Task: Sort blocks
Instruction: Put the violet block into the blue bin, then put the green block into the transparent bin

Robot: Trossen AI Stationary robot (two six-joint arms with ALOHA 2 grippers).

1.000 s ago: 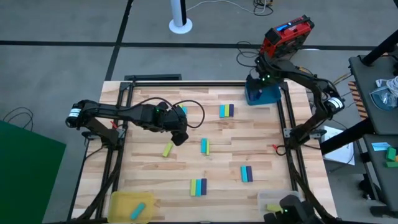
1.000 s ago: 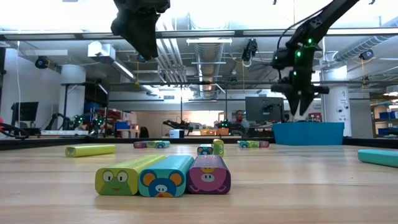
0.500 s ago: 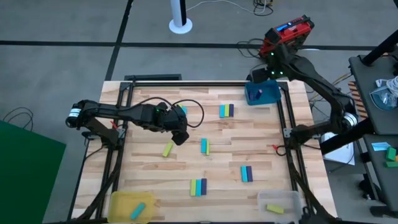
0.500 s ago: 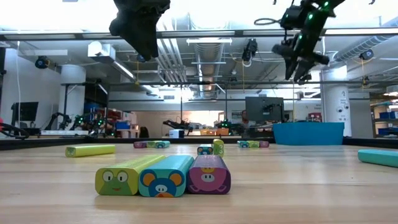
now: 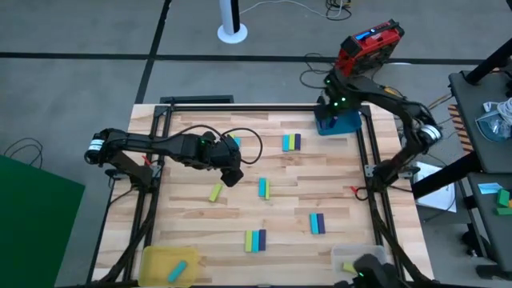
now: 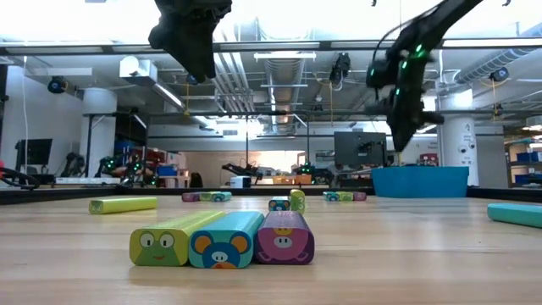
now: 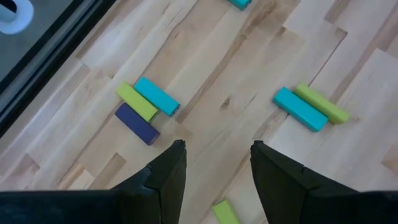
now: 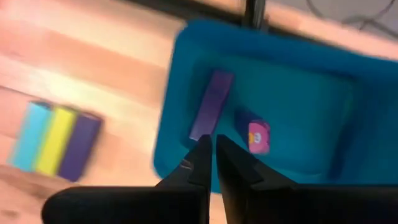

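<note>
Blocks (image 5: 256, 240) scattered mid-table in small side-by-side clusters. Far right corner: tray (image 5: 349, 124) holding what look like two blocks. Near corners: tray (image 5: 156, 260) left, tray (image 5: 370, 254) right, each with a block inside.

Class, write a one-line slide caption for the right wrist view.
Right gripper, fingers nearly together, hangs over the blue tray holding two purple blocks.

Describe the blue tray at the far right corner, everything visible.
The blue tray is a square, opaque teal-blue bin, plastic-looking, with raised walls, upright on the wooden table at its far right corner. Inside lie two dark purple blocks, one showing a pink face on its end. The right end effector hovers above it, fingers nearly shut, empty.
</note>
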